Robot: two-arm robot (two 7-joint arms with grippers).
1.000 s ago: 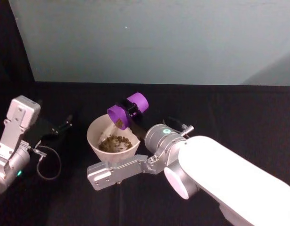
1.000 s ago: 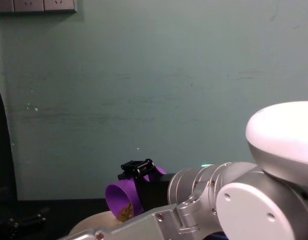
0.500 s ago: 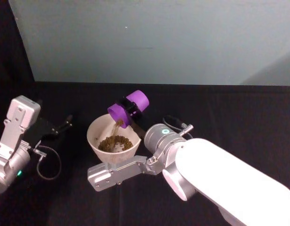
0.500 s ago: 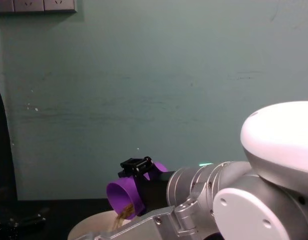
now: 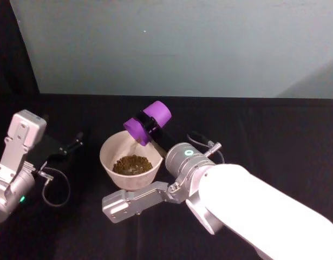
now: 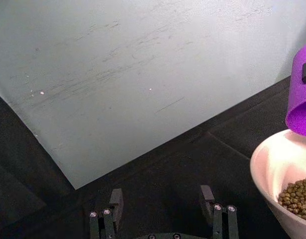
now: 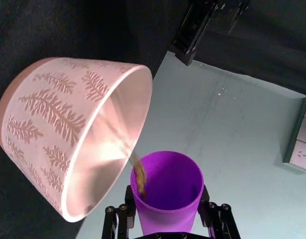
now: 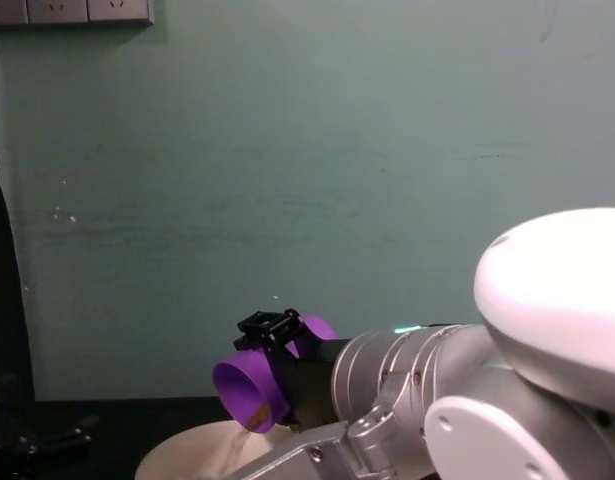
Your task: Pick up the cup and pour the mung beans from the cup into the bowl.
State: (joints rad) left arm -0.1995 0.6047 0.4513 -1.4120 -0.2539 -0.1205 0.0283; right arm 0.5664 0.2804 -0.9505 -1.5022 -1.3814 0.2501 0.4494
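No readable text, no labels, brands or numbers on cup [image 5: 148,122] or bowl [image 5: 106,154]

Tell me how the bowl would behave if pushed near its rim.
The bowl tapers to a narrow base, so it would probably tip rather than slide. The mung beans lie low inside, which likely steadies it somewhat. The right gripper holds the cup above it.

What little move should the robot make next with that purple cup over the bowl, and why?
Probably tip the cup a little further. The right end effector holds it tilted mouth-down over the bowl. Most mung beans lie in the bowl, yet a few sit at the cup's lip. The left end effector is open, off to the side.
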